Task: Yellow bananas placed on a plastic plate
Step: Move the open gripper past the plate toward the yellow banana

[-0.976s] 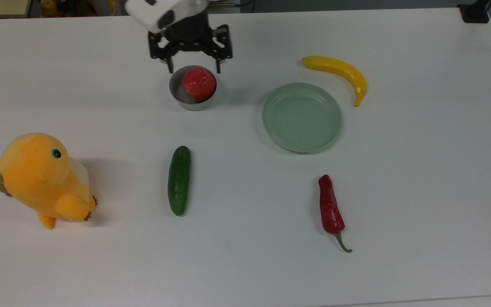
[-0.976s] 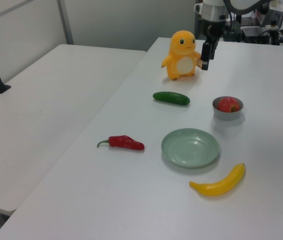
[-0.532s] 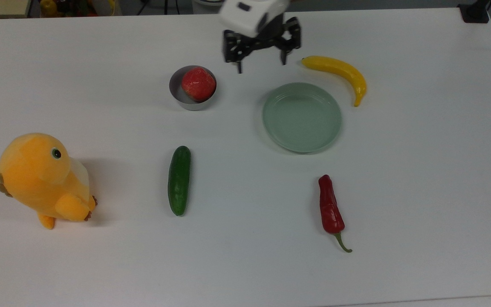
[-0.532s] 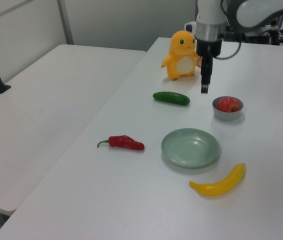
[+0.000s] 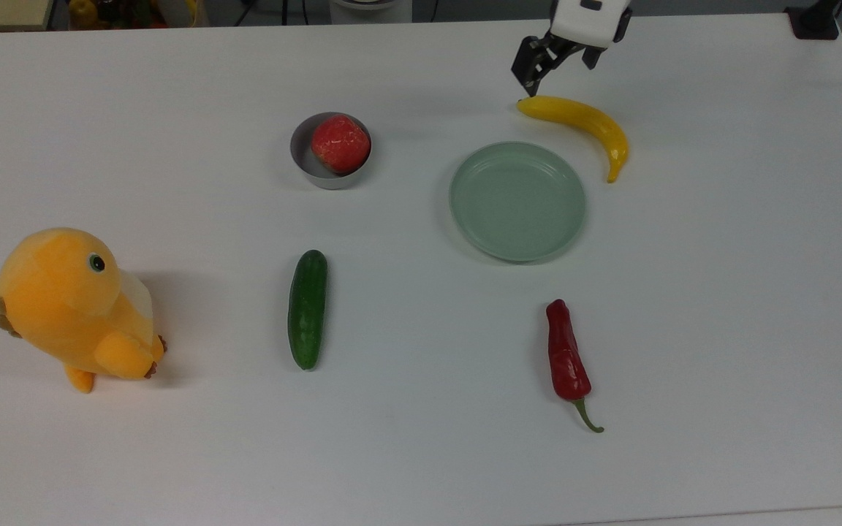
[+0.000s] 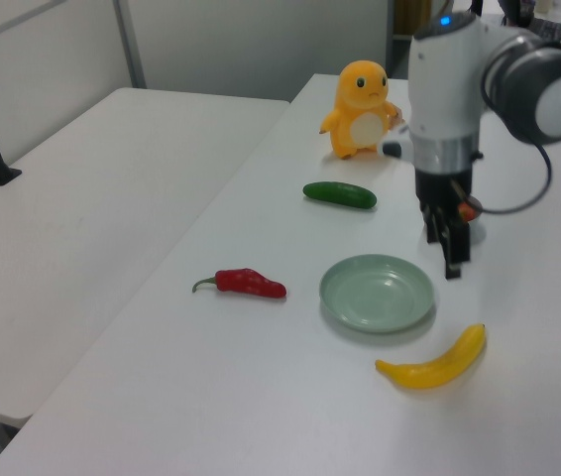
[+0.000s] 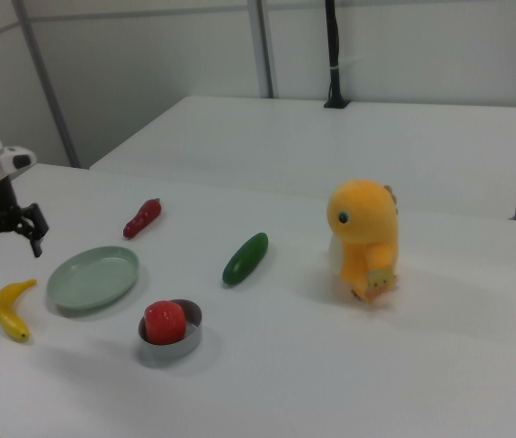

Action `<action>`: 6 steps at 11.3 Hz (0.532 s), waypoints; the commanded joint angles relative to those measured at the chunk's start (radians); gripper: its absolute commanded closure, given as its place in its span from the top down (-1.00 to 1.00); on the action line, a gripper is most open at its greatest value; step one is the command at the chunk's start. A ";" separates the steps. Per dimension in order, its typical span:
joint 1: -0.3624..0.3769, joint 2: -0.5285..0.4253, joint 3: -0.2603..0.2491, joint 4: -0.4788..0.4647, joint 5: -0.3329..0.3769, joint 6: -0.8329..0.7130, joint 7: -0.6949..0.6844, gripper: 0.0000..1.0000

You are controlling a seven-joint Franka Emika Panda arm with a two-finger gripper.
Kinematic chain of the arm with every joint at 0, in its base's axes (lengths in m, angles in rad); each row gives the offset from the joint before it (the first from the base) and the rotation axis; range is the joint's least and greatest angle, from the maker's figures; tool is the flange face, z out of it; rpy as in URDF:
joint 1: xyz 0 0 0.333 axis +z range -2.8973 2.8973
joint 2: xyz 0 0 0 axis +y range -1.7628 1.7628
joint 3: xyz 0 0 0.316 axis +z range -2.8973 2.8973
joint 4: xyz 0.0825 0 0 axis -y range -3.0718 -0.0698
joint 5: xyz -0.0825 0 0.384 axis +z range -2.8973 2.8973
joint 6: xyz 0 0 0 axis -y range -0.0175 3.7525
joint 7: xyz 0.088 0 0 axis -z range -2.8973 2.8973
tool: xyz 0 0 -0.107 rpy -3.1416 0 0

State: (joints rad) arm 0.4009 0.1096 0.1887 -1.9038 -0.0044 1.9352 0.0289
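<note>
On the white table (image 5: 721, 292) the pale green plate (image 5: 517, 201) holds nothing; the yellow banana (image 5: 583, 126) lies on the tabletop just beside its rim, toward the top view's upper right. Above the banana's blunt end the gripper (image 5: 560, 69) hangs clear of it with its fingers spread. A small grey bowl (image 5: 313, 166) further toward the top view's left holds a red fruit (image 5: 340, 142)

On the desk (image 5: 721, 292): 1 banana (image 5: 582, 126), 1 pale green plate (image 5: 517, 201), 1 grey bowl (image 5: 317, 170) with 1 red fruit (image 5: 340, 142), 1 cucumber (image 5: 308, 308), 1 red chilli (image 5: 566, 359), 1 orange plush toy (image 5: 74, 310).
</note>
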 commanded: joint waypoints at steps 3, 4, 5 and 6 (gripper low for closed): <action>0.045 0.068 0.034 -0.024 -0.012 0.016 0.016 1.00; 0.058 0.079 0.035 -0.024 -0.012 0.016 0.016 1.00; 0.059 0.090 0.046 -0.024 -0.014 0.016 0.014 1.00; 0.059 0.099 0.061 -0.024 -0.015 0.017 0.009 1.00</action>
State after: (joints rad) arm 0.4504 0.1943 0.2272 -1.9243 -0.0045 1.9357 0.0297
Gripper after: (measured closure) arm 0.000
